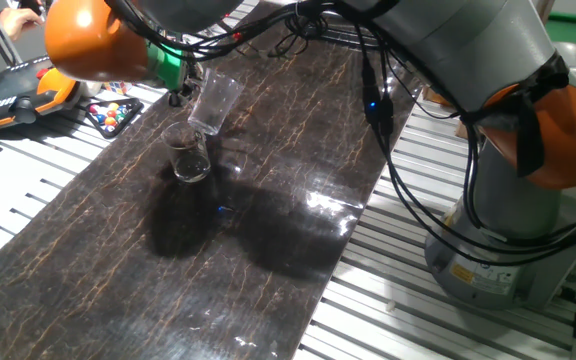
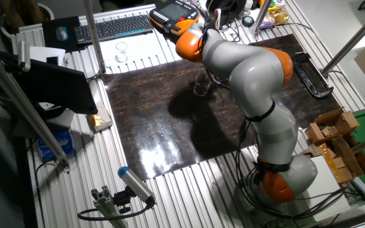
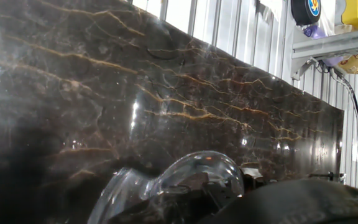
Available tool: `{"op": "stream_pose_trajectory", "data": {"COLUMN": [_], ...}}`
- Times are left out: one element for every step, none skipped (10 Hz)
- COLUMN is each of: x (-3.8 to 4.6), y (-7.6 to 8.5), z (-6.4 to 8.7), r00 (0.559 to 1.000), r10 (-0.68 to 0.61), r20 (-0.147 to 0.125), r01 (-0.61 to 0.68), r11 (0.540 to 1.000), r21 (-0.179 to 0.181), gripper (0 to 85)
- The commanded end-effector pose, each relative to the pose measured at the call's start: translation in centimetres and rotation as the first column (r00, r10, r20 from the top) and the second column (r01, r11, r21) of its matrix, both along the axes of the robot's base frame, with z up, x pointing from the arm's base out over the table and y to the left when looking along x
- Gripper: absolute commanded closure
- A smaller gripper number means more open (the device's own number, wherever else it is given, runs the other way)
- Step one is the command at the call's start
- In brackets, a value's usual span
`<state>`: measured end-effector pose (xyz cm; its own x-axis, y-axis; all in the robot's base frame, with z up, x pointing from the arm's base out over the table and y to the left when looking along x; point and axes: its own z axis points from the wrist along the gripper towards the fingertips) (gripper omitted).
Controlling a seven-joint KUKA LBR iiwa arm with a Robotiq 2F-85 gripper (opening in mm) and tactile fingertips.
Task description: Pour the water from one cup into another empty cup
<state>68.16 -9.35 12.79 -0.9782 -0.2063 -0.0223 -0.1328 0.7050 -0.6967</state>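
two clear cups, tumbler (image 1: pixel 213 100) tilted over tapered cup (image 1: pixel 187 153)

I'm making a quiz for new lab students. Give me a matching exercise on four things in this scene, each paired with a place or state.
Things:
1. tumbler
2. tapered cup
3. keyboard
4. marble board

Descriptions:
A. standing upright on the board
B. tilted in the air over another cup
C. dark with thin orange veins
D. lying off the board, near a table edge

Pairs: 1-B, 2-A, 3-D, 4-C
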Motion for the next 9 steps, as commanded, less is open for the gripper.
{"op": "stream_pose_trajectory", "data": {"x": [-0.02,-0.02,-0.04,-0.04,-0.04,-0.14,-0.2,-0.25,-0.27], "y": [0.0,-0.1,0.0,0.1,0.2,0.5,0.8,1.0,1.2], "z": [0.0,0.0,0.0,0.0,0.0,0.0,0.1,0.2,0.3], "r00": [1.0,1.0,1.0,1.0,1.0,1.0,1.0,1.0,1.0], "r10": [0.001,0.001,0.001,0.001,-0.001,-0.006,-0.009,-0.016,-0.021], "r20": [0.003,0.003,0.003,0.003,0.005,0.013,0.014,0.012,0.011], "r01": [-0.001,-0.001,-0.001,-0.001,0.001,0.006,0.009,0.016,0.021], "r11": [1.0,1.0,1.0,1.0,1.0,1.0,1.0,1.0,1.0], "r21": [-0.003,-0.004,-0.004,-0.001,-0.001,-0.002,-0.002,0.0,0.001], "gripper": [58.7,58.7,58.3,57.7,57.0,54.3,53.3,53.3,53.3]}}
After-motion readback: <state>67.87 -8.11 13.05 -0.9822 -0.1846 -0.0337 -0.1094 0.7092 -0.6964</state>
